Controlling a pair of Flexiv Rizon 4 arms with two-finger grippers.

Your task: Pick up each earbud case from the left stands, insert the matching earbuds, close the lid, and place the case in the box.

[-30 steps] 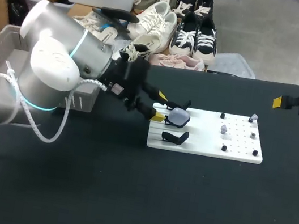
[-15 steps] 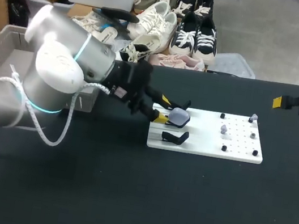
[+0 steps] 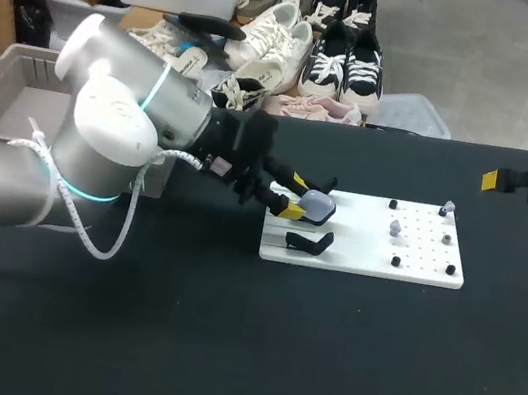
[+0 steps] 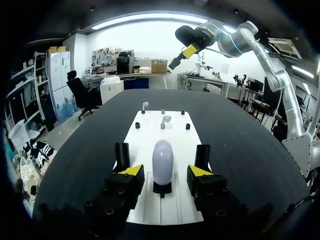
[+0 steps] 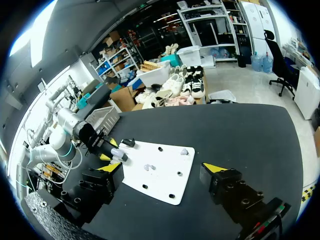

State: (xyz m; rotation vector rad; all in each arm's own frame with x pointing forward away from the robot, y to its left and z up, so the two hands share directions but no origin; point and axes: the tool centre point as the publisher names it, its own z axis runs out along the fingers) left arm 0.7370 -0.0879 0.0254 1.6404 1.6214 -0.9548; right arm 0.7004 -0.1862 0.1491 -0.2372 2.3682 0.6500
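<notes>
A pale lilac earbud case point(image 4: 162, 161) stands upright on a black stand on the white board point(image 4: 176, 134). My left gripper point(image 4: 165, 171) is open around the case, with a finger on each side and a small gap to each. From above, the case point(image 3: 317, 204) sits at the board's left end with the left gripper point(image 3: 293, 193) on it. A second black stand point(image 3: 308, 241) nearer me is empty. Small pale earbuds point(image 3: 396, 225) rest on pegs on the board's right half. My right gripper point(image 5: 161, 170) hangs wide open and holds nothing, far right of the board point(image 5: 157, 172).
A grey slatted basket point(image 3: 8, 89) stands at the table's left edge behind my left arm. Several short black pegs point(image 3: 396, 261) stick up from the board's right half. Dark table surface stretches in front of the board.
My left gripper has slid further forward around the case, and its fingers have narrowed towards it. The right arm has not moved.
</notes>
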